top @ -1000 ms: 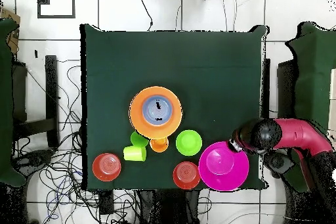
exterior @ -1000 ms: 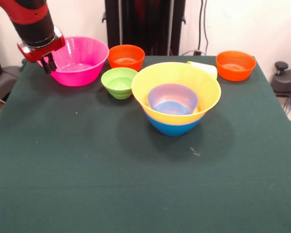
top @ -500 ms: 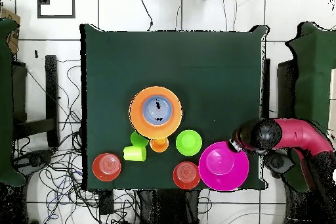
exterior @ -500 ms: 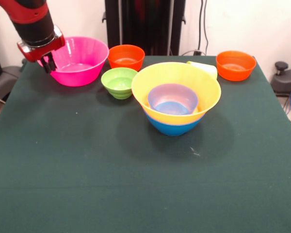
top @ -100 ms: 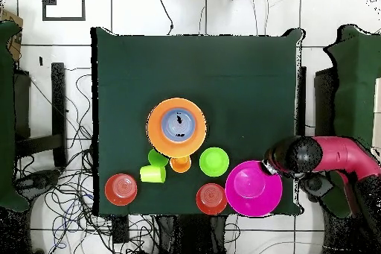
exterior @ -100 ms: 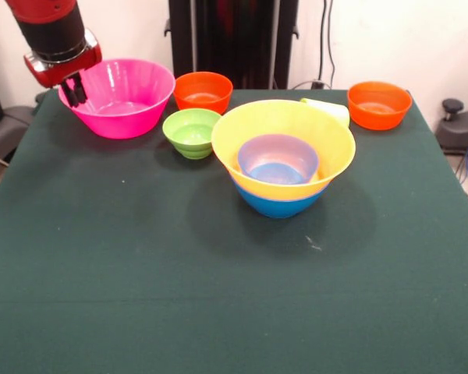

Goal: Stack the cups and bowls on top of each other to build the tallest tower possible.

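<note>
The tower [exterior @ -100 ms: 283,160] stands mid-table: a blue bowl [exterior @ -100 ms: 279,205] lowest, a yellow-orange bowl [exterior @ -100 ms: 327,152] in it, and a small blue bowl [exterior @ -100 ms: 278,158] inside that. From overhead the tower [top @ -100 ms: 176,126] is left of centre. A large pink bowl [exterior @ -100 ms: 123,97] sits alone at the far left, and my gripper [exterior @ -100 ms: 72,93] hangs shut and empty just outside its left rim. Overhead, the gripper [top @ -100 ms: 267,167] is at the pink bowl's [top @ -100 ms: 253,188] upper right edge. A lime-yellow cup [top @ -100 ms: 152,173], a green cup [top @ -100 ms: 157,158] and an orange cup [top @ -100 ms: 180,164] cluster below the tower.
A small green bowl [exterior @ -100 ms: 191,132] sits between the pink bowl and the tower. One small orange bowl [exterior @ -100 ms: 203,91] stands behind it, another orange bowl [exterior @ -100 ms: 378,104] at the far right. The lime-yellow cup [exterior @ -100 ms: 327,110] lies on its side behind the tower.
My gripper has lifted a little and drifted outward from the pink bowl's rim. The bowls and cups have not moved.
</note>
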You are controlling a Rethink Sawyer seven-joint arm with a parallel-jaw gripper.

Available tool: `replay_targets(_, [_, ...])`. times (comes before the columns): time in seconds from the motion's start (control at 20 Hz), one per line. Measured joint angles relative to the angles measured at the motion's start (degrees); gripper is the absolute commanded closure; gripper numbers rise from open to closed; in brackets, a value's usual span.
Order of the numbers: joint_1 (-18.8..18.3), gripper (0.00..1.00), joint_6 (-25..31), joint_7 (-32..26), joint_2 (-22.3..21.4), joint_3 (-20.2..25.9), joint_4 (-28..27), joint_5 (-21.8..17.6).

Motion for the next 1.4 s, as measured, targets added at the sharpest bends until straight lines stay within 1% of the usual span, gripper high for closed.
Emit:
replay_targets(0.3, [0.0,1.00,-0.9,0.0,0.6,0.0,0.0,-0.1])
replay_targets(0.35, [0.0,0.00,-1.3,0.0,0.7,0.0,0.0,-0.1])
replay_targets(1.4, [-0.4,0.00,-1.9,0.0,0.6,-0.1,0.0,-0.6])
